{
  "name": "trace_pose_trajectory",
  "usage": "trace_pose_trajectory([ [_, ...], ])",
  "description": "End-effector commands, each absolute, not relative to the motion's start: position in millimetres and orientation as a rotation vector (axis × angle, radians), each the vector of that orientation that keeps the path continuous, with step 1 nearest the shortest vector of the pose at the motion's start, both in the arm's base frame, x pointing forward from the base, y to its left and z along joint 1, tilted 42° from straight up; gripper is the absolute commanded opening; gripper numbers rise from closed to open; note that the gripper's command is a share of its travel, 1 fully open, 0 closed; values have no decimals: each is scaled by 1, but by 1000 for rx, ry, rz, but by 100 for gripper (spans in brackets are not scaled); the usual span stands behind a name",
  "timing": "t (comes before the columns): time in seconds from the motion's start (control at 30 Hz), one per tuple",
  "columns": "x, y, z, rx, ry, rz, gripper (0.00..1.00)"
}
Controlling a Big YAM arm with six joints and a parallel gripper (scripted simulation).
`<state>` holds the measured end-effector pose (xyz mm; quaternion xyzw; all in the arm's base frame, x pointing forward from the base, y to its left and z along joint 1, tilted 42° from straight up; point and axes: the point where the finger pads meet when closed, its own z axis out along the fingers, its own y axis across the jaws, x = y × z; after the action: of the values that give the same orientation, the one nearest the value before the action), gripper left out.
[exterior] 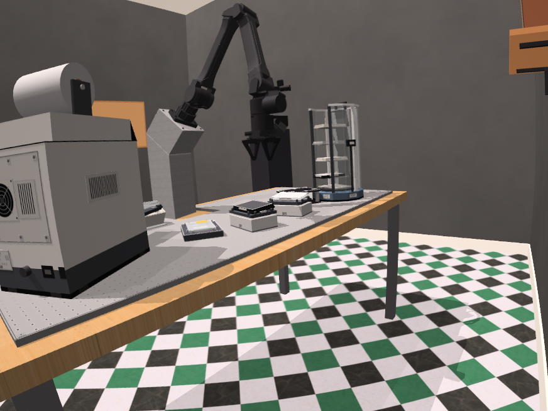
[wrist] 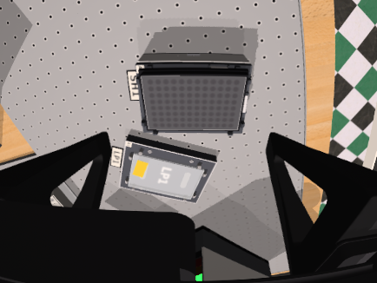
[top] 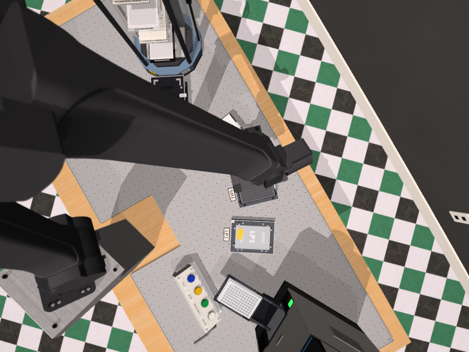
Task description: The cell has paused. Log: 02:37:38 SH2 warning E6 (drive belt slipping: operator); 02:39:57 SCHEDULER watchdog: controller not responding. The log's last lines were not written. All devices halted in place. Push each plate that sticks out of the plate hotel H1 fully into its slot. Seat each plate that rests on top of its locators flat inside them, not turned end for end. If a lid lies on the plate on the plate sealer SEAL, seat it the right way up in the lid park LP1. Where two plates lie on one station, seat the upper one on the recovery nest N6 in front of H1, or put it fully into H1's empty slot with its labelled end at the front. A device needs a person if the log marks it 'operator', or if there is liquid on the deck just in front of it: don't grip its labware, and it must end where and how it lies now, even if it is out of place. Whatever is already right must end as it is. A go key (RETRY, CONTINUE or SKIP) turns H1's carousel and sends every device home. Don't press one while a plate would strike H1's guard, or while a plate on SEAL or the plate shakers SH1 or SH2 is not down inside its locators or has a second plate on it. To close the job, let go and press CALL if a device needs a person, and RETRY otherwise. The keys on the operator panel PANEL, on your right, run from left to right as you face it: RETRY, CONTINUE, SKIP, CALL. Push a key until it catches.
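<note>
From the top, the arm's wrist covered part of the dark plate (top: 257,195) on shaker SH1 (top: 242,203), with lid park LP1 (top: 252,236) just below it and a white plate (top: 239,298) on the sealer's tray.

From the side, the gripper (exterior: 261,149) hung well above the table (exterior: 283,254) — fingers spread wide, holding nothing.

Wrist view looked straight down on the dark plate (wrist: 191,102) and LP1 (wrist: 164,174).

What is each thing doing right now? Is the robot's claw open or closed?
gripper: open, holding nothing, high above the table.
dark plate: lying on its shaker.
lid park: a lid with a yellow patch sits in it.
white plate: on the sealer's tray.
sealer light: green.
</note>
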<state>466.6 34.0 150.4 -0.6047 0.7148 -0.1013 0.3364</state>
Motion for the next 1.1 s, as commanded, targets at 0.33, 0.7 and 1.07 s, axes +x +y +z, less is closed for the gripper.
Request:
trace_pose_trajectory([
  [0.33, 497, 43, 148, -1547, 1830, -297, 100],
  [0.7, 514, 55, 117, -1561, 1837, -281, 100],
  [1.07, 517, 52, 107, -1563, 1844, -284, 100],
])
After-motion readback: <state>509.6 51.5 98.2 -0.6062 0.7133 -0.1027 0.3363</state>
